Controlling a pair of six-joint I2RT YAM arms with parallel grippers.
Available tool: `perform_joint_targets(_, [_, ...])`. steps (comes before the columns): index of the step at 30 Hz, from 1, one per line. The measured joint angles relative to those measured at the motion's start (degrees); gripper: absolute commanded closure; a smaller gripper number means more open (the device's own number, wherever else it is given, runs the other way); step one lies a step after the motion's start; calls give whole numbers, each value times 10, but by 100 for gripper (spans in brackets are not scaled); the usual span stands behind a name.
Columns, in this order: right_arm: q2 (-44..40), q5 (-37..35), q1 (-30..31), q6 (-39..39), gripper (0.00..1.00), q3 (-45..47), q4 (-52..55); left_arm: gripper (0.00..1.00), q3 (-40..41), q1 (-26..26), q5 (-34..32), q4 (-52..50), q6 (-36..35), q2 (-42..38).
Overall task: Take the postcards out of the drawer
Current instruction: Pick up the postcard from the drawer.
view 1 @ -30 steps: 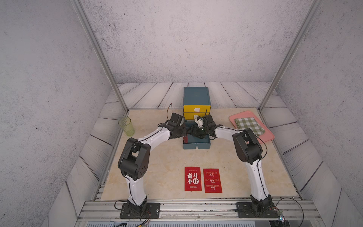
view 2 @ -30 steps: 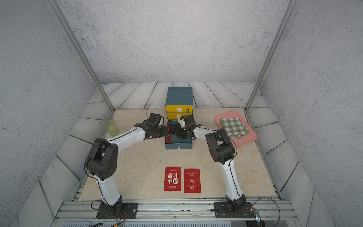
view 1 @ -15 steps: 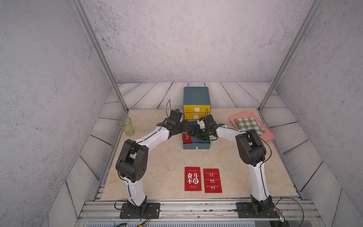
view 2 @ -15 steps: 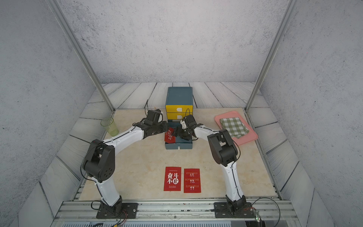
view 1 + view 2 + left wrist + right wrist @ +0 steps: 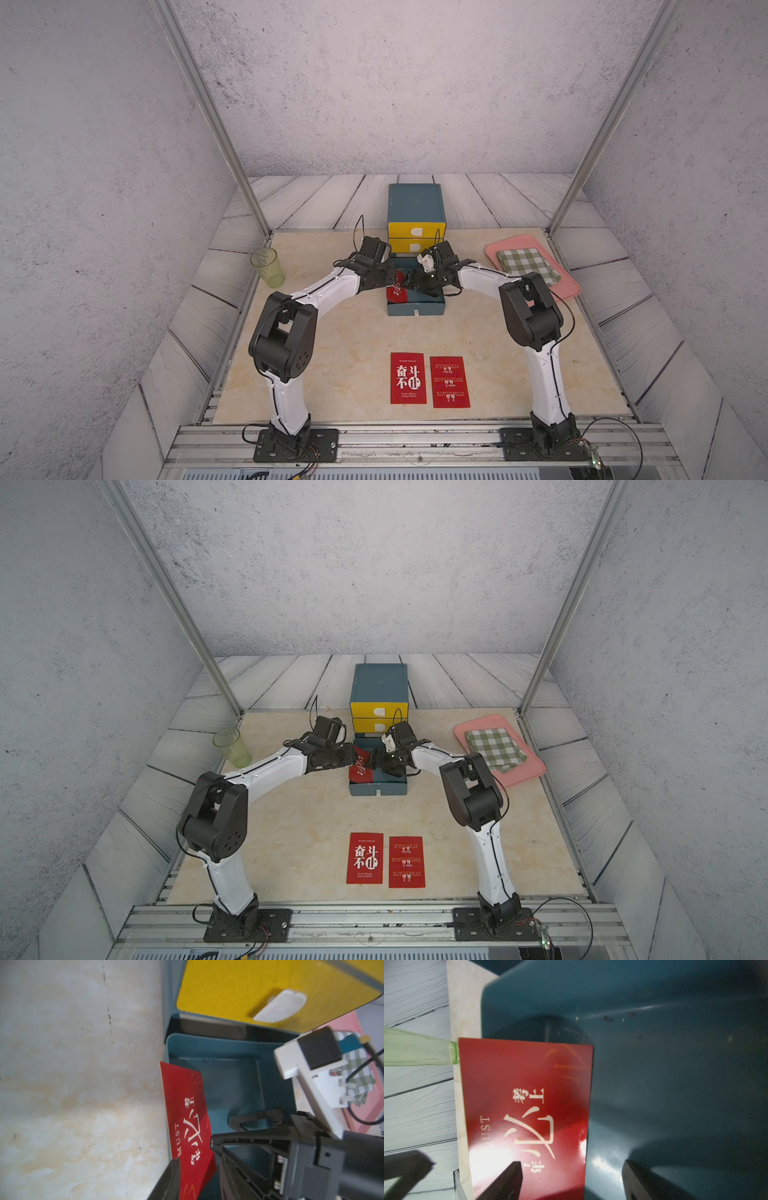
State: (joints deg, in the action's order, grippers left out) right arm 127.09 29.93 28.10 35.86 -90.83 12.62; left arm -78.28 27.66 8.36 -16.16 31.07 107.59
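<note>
Two postcards lie flat at your counter's front. Beyond, a third postcard leans tilted on the open drawer's left rim. Your right fingers are spread, one over its face. Whether your left fingers grip it is unclear.

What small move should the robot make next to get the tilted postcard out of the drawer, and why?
Probably closing the left gripper on the postcard. Its open jaws seem to straddle the card's free edge, and the card stands tilted against the side wall of the drawer, not yet out. Two more postcards already lie on the table.
</note>
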Motion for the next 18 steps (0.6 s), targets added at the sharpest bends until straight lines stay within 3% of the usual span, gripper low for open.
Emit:
perform_joint_targets(10, [29,56,0,0,22,-17,-43,64,-1,-5,-1,-18,0,17])
perform_joint_targets(18, [31,62,1,1,22,-17,-48,85,-9,-6,17,-14,-2,39])
